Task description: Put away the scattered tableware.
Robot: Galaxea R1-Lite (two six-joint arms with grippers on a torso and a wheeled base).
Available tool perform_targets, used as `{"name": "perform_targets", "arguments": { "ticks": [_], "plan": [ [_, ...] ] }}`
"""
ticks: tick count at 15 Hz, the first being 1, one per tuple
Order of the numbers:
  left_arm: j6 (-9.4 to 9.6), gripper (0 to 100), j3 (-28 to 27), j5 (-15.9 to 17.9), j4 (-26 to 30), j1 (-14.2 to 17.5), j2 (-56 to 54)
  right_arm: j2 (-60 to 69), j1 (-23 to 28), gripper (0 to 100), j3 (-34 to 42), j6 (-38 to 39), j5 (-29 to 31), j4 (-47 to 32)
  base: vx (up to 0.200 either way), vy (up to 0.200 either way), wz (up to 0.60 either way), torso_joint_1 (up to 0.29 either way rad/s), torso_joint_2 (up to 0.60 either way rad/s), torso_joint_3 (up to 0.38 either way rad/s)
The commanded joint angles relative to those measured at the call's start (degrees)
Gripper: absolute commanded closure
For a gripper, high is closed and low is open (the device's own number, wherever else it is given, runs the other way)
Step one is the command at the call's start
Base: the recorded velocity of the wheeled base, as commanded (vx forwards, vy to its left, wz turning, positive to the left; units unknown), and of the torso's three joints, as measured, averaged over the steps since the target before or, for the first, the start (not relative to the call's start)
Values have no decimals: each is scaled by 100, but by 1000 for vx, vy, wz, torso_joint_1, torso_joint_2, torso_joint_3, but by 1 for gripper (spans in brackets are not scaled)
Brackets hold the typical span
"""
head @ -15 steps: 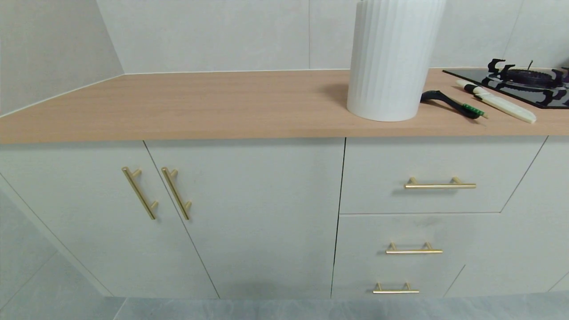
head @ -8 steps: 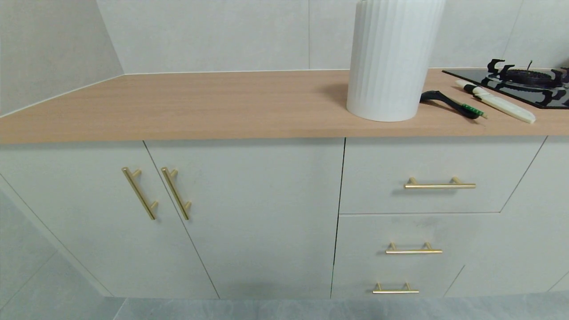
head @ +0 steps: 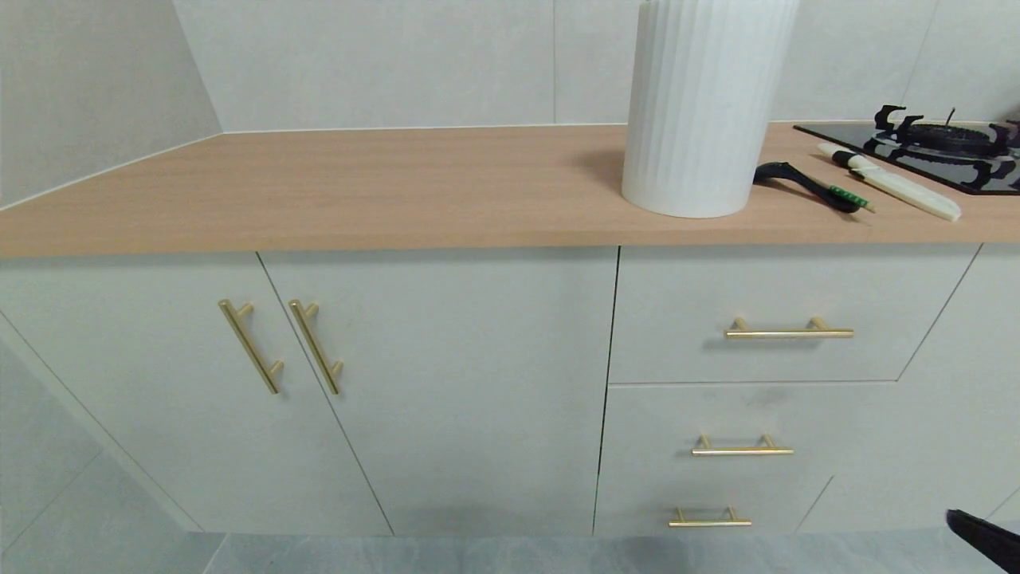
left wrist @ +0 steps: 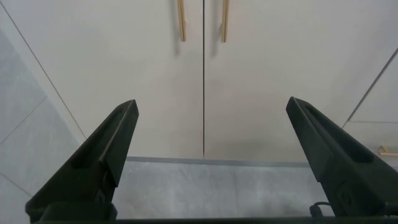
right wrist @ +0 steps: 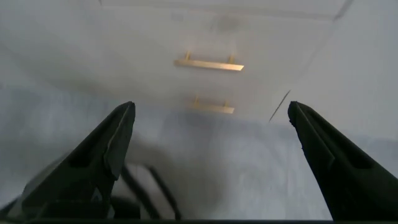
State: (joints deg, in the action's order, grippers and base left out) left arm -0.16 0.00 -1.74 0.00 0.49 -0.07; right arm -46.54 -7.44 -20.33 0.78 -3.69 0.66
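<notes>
While left claw (left wrist: 211,104) gapes, knife (head: 892,182) near countertop (head: 319,191) edge

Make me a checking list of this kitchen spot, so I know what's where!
Surface: wooden countertop, above closed cabinets.
Job's things: black utensil and white knife lie flat on the countertop, to the right of the upright white ribbed container.
Clutter: nothing seen.
Grippers: left gripper open, facing the cabinet doors; right gripper open, facing the lower drawers.
Cables: nothing seen.
Surroundings: stove at far right, tiled wall, grey floor.
</notes>
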Motion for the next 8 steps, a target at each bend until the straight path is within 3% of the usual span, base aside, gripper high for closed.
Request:
{"name": "perform_targets", "arguments": {
  "ticks": [1, 8],
  "plan": [
    [-2, 0, 0, -1, 0, 4, 7, -2667, -285, 0, -832, 1, -17, 233, 0, 0, 0, 0, 0, 0],
    [-2, 0, 0, -1, 0, 4, 7, -5629, -267, 0, -990, 10, 62, 2465, 0, 0, 0, 0, 0, 0]
  ]
}}
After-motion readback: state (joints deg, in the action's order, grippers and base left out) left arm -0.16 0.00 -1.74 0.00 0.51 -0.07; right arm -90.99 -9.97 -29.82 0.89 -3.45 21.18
